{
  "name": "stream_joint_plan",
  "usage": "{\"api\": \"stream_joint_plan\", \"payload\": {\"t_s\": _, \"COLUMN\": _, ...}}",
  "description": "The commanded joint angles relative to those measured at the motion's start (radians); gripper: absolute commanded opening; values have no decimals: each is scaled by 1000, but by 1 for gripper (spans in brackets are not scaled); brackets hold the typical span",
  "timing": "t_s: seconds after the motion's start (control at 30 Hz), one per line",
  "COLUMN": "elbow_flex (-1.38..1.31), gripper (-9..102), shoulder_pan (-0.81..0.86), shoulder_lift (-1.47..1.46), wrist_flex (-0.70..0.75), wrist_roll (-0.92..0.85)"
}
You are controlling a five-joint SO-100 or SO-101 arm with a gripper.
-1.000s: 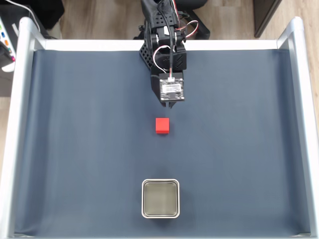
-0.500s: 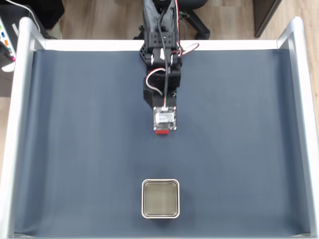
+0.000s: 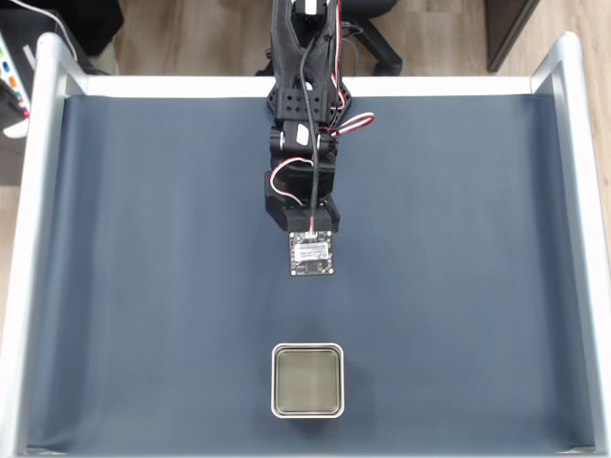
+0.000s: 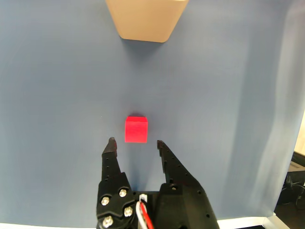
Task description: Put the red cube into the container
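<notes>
Gripper (image 4: 135,141) gapes just short of the red cube (image 4: 136,130).

The arm (image 3: 304,143) reaches out from the top edge in the fixed view, wrist bent down. In the wrist view the hand (image 4: 135,142) is spread wide, fingertips (image 4: 111,143) apart and holding nothing

Red cube (image 4: 136,130) hidden under the circuit board (image 3: 312,253) in fixed view, container (image 4: 146,19) cropped by wrist view's top edge
</notes>
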Motion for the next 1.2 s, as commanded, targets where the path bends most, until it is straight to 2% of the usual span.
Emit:
{"api": "stream_joint_plan", "payload": {"t_s": 0.0, "elbow_flex": 9, "gripper": 30, "shoulder_pan": 11, "shoulder_lift": -5, "wrist_flex": -49, "wrist_roll": 5}}
{"api": "stream_joint_plan", "payload": {"t_s": 0.93, "elbow_flex": 196, "gripper": 28, "shoulder_pan": 2, "shoulder_lift": -97, "wrist_flex": -391, "wrist_roll": 43}}
{"api": "stream_joint_plan", "payload": {"t_s": 1.17, "elbow_flex": 204, "gripper": 20, "shoulder_pan": -6, "shoulder_lift": -112, "wrist_flex": -451, "wrist_roll": 69}}
